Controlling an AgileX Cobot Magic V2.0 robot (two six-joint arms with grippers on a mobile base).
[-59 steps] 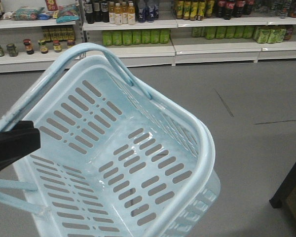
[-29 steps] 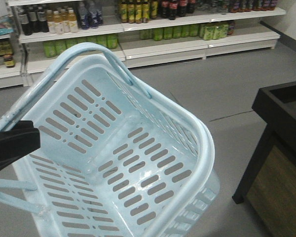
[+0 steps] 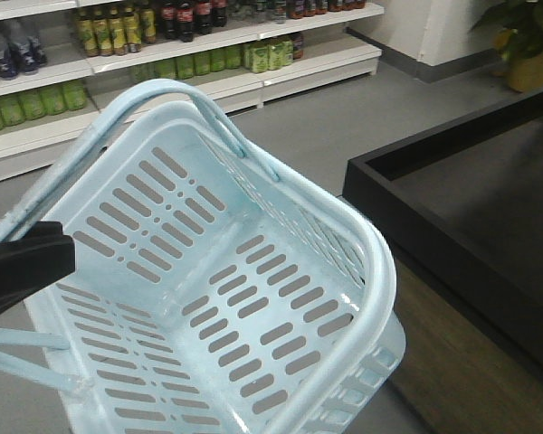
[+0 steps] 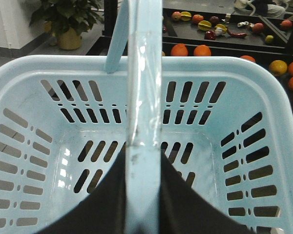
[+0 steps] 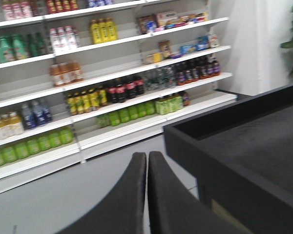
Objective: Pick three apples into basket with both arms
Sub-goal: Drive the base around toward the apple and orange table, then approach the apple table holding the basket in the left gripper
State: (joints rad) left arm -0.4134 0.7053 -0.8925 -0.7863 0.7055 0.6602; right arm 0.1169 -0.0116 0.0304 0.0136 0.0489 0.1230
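From where I sit, none of the picking is done yet. The basket (image 3: 377, 256) is bare inside in both views that look into it, slots and floor showing, with no apples in it. My left gripper (image 4: 143, 165) is closed round the basket's near handle (image 4: 144, 97). The pale bar runs straight between the two black fingers, so the basket hangs from that arm, tipped toward the front camera. My right gripper (image 5: 147, 158) has its fingers pressed together with nothing between them, and it points out over grey floor toward the bottle shelves (image 5: 102, 92). The fruit lies beyond the basket's far rim in black trays. Just past the rim are two oranges (image 4: 179, 49), and more orange fruit sits off the basket's right corner. Further back is a dark red fruit (image 4: 210, 35) that I take for one of the apples, though it is too small for me to be sure. To the right of the basket in the front view is a black display bin (image 3: 471, 208), and the part I can see holds nothing. I judge all three apples are left to do. The right arm has to open, reach the fruit trays and carry each apple back over the basket while the left keeps its hold.
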